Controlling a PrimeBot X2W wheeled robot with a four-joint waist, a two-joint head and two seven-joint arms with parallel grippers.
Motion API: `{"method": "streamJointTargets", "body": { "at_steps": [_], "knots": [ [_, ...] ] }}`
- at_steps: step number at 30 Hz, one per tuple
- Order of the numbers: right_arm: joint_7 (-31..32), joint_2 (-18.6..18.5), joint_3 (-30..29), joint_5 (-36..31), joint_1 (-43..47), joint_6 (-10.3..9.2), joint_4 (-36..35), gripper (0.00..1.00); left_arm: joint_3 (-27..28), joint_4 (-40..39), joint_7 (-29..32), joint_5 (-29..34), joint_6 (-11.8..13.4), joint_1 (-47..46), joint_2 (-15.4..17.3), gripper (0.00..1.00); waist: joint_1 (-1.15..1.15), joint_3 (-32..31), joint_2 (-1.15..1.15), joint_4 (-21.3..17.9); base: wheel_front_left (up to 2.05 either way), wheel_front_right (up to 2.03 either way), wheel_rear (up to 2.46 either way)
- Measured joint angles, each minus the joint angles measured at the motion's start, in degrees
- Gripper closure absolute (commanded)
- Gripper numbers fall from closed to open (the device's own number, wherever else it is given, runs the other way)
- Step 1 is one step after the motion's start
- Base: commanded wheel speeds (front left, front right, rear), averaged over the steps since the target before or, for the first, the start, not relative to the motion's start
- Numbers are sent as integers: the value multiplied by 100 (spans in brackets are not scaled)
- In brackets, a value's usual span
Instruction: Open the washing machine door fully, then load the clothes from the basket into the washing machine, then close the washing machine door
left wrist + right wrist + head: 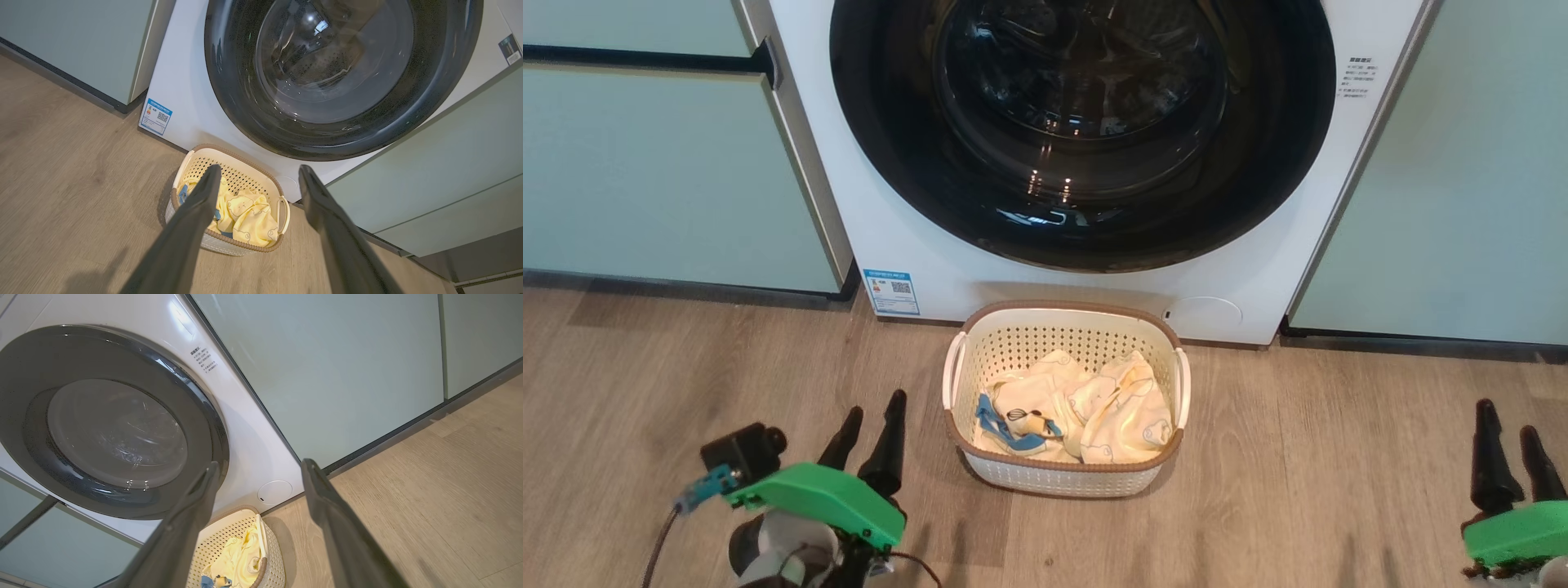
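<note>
My left fingers (890,429) and right fingers (1493,445) are spread wide, holding nothing. The washing machine door (1082,122) is shut, ahead and higher up, between them. I think the left ones are nearer. The basket (1062,322) of clothes (1086,408) sits ahead too, lower down.

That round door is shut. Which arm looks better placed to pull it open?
Probably left. The left fingers, open, sit beside the basket, in front of the washing machine door; the right fingers sit far out, before the cabinet. Which side the door opens from I cannot tell.
</note>
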Motion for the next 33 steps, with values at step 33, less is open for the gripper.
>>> {"method": "streamJointTargets", "body": {
  "at_steps": [33],
  "knots": [
    [-514,21,55,-2458,-16,0,-54,0,-570,30,-520,2054,157,-221,131,0,0,-5,0,-82,0,0,0]
  ]
}}
